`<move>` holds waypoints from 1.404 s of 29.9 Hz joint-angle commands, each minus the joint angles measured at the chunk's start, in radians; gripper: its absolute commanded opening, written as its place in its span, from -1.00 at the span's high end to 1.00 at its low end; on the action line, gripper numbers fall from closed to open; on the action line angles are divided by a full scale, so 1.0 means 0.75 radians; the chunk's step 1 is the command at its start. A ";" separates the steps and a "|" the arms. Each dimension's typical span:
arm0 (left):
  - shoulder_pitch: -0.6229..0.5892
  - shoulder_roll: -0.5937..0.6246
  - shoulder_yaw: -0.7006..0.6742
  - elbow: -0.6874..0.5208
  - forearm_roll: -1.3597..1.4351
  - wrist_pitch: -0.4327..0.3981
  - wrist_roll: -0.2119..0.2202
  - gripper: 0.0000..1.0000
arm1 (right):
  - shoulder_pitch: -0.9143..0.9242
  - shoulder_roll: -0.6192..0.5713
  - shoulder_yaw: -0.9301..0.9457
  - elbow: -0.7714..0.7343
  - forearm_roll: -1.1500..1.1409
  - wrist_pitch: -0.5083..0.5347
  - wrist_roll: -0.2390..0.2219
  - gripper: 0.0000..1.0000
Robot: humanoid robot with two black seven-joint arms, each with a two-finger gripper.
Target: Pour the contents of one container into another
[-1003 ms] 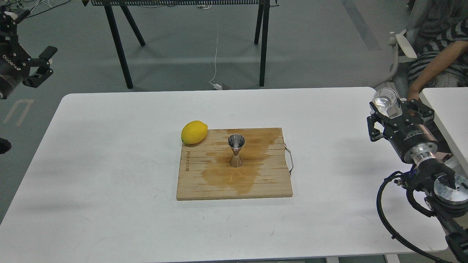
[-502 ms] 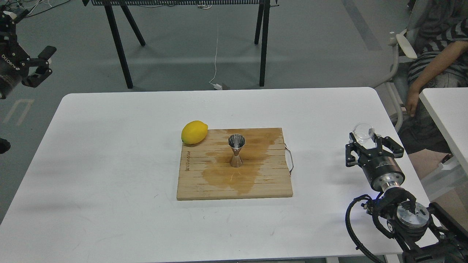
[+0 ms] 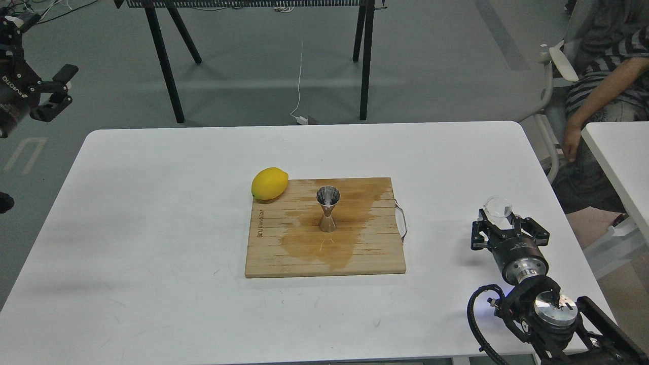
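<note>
The small clear glass cup (image 3: 497, 207) sits low over the white table at the right side, with my right gripper (image 3: 499, 219) shut on it from the near side. The shiny steel jigger (image 3: 327, 208) stands upright in the middle of the wooden cutting board (image 3: 284, 253), well to the left of the cup. A dark wet stain spreads across the board around the jigger. My left gripper (image 3: 56, 91) hangs open, off the table at the far upper left, with nothing between its fingers.
A yellow lemon (image 3: 269, 183) rests at the board's back left corner. The board has a metal handle (image 3: 401, 223) on its right edge. A seated person (image 3: 603, 76) and a second white table (image 3: 618, 162) are at the right. Black trestle legs (image 3: 167, 61) stand behind the table.
My right gripper has come down and toward the near right of the table with the glass cup in it. The left gripper has barely moved.
</note>
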 commanded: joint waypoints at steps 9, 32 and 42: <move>-0.002 0.000 0.000 -0.002 0.000 0.000 0.000 -0.99 | 0.010 0.039 -0.027 -0.053 -0.001 0.001 -0.010 -0.84; -0.002 0.004 -0.002 -0.002 0.000 0.000 0.000 -0.99 | -0.078 -0.228 -0.006 0.278 -0.011 0.050 -0.014 -0.97; -0.002 -0.014 -0.004 -0.002 -0.012 0.000 0.002 -0.99 | 0.312 -0.365 -0.041 0.197 -0.209 0.013 -0.014 -0.97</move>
